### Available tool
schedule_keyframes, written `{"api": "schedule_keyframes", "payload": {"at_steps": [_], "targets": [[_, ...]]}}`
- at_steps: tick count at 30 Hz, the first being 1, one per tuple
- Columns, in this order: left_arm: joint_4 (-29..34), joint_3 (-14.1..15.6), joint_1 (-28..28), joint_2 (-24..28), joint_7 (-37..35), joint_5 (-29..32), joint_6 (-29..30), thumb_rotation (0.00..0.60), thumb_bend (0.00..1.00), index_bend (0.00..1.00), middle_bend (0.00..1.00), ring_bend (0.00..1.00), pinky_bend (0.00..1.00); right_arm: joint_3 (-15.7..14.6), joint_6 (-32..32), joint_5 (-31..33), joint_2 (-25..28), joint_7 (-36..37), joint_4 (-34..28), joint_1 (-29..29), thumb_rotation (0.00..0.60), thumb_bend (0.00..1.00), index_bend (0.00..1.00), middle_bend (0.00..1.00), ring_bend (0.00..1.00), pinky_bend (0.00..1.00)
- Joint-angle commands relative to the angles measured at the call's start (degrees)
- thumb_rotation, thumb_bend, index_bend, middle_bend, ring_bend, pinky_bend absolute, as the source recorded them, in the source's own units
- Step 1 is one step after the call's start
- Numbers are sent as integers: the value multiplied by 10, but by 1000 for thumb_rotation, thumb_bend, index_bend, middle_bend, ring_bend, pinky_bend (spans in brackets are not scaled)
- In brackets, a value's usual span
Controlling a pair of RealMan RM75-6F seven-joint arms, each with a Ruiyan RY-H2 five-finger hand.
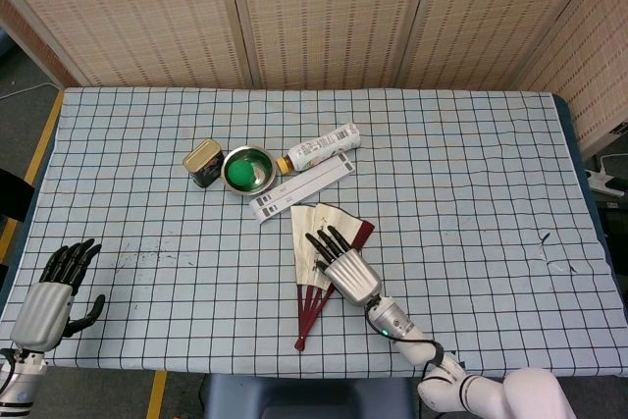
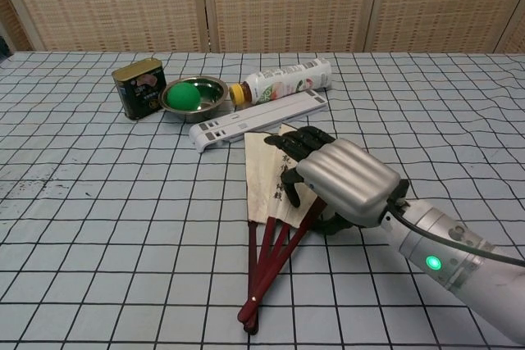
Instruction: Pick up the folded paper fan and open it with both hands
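The paper fan [image 1: 301,228] lies partly spread on the checked cloth, cream leaf with dark writing and dark red ribs [image 2: 267,268] pointing toward the front edge. My right hand [image 1: 341,260] sits over the fan's right half, fingers stretched out across the paper [image 2: 261,171]. In the chest view this right hand [image 2: 340,178] covers the red outer rib, and its thumb shows low beside the ribs. I see nothing gripped in it. My left hand [image 1: 49,296] hovers at the table's front left corner, fingers apart and empty, far from the fan.
Behind the fan lie a white slotted strip [image 1: 302,183], a plastic bottle [image 1: 319,148] on its side, a metal bowl [image 1: 247,169] holding a green ball, and a small tin [image 1: 202,161]. A woven screen stands behind the table.
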State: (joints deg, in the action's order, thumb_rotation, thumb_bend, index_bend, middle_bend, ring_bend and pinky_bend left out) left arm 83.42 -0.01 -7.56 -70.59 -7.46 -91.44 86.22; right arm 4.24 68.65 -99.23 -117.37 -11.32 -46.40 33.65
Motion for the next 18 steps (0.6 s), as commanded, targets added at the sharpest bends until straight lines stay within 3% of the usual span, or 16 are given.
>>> {"api": "schedule_keyframes", "payload": {"at_steps": [1,8,13,18], "targets": [[-1,0,0,0,-1,1,0,600,444,0,0,0,17,-4,20,-5,-9,16,17,6,600,410,678,64,0,0],[0,-2,-3,-3,-9,-2,-1,600,511,0,0,0,19,-9,64,-20,25,15,-19,15,600,668,751,123,0,0],[-11,2,-4,-9,-25,1,-11,600,587,7,0,0,22,2,76,-28,94,-23,-144,28,600,729,766,132,0,0],[-25,3,-21,-14,-86,40,-79,600,582,134,0,0,21,20,37,-1,176,-65,-333,37,600,743,774,134,0,0]]}}
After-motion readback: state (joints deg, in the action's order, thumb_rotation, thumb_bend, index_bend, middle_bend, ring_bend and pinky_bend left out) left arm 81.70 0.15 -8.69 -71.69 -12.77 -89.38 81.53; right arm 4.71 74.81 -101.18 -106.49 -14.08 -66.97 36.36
